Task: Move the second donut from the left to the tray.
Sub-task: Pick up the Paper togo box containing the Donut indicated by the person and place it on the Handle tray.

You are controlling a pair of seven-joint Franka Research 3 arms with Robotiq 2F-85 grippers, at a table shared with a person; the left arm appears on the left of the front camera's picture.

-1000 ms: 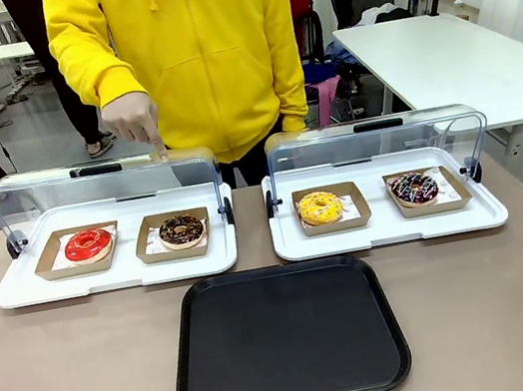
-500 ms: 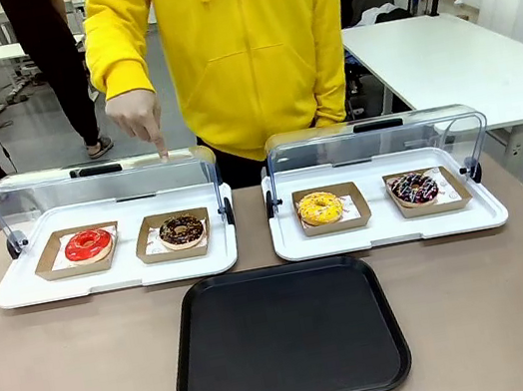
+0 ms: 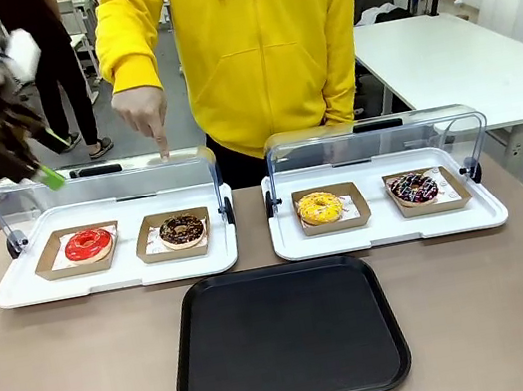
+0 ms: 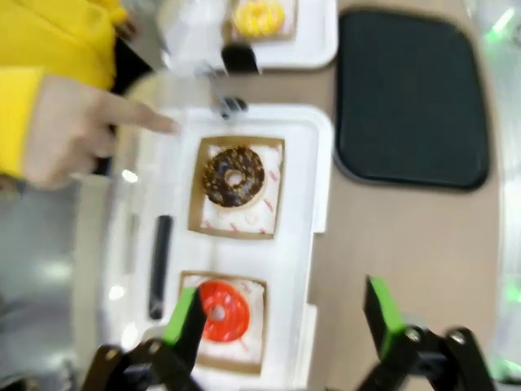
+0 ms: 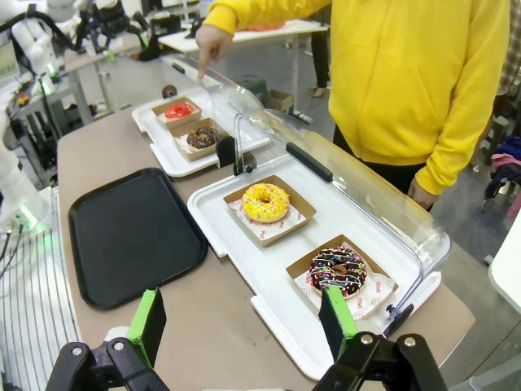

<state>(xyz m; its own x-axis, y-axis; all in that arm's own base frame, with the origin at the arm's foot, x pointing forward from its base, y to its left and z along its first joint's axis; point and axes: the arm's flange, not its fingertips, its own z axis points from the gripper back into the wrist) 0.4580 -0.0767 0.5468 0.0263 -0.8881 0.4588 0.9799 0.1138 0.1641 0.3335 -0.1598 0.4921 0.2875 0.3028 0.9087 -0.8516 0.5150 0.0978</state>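
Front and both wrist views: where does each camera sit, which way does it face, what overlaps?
Front: fixed on the robot's side, looks across the table at the person; left gripper raised at upper left, open.
Left wrist: above the left white tray, looking down; own open jaws at the bottom edge.
Right wrist: over the table's right end, looking toward the robot's left; right gripper open at the bottom.
Shared: all three show the chocolate donut, black tray and the person's pointing hand.
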